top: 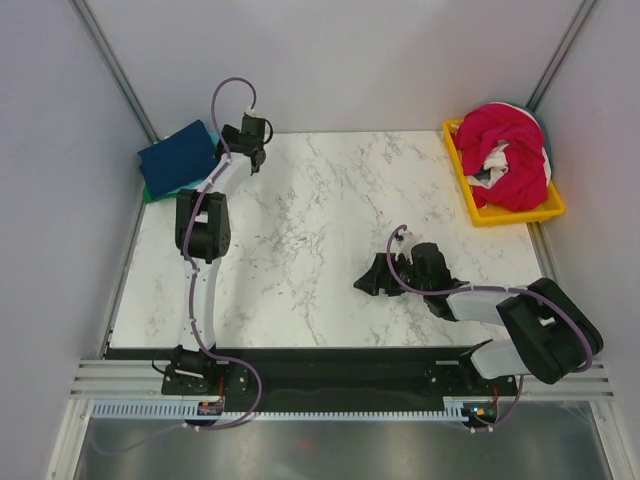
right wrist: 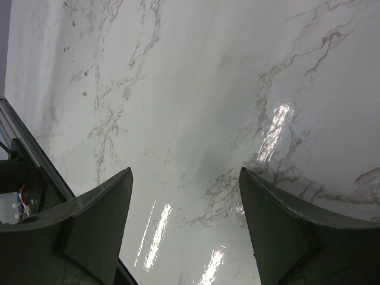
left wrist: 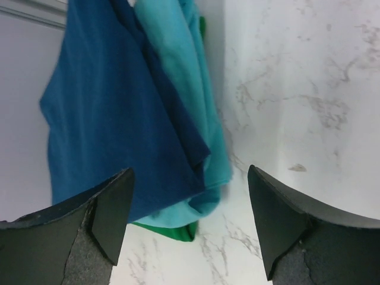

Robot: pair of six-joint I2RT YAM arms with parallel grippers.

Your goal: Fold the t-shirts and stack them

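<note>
I see only slivers of teal tee (left wrist: 205, 107) and green tee (left wrist: 172, 231) under the navy tee (left wrist: 113, 119), far left of the yellow tray (top: 478, 215) holding bunched magenta-red tee (top: 508, 135) and white tee (top: 495, 157). Left pincer (left wrist: 190, 175), right pincer (right wrist: 185, 175): spread.

Bright, even light is thrown from overhead, and only faint, soft shadows are cast on the table (top: 300, 200). In the right wrist view, white glare streaks are reflected off the glossy marble. A soft shadow is laid beside the t-shirts (left wrist: 119, 119) in the left wrist view. The left gripper (left wrist: 190, 172) and right gripper (right wrist: 185, 172) are rendered dark and slightly blurred near the lens.
</note>
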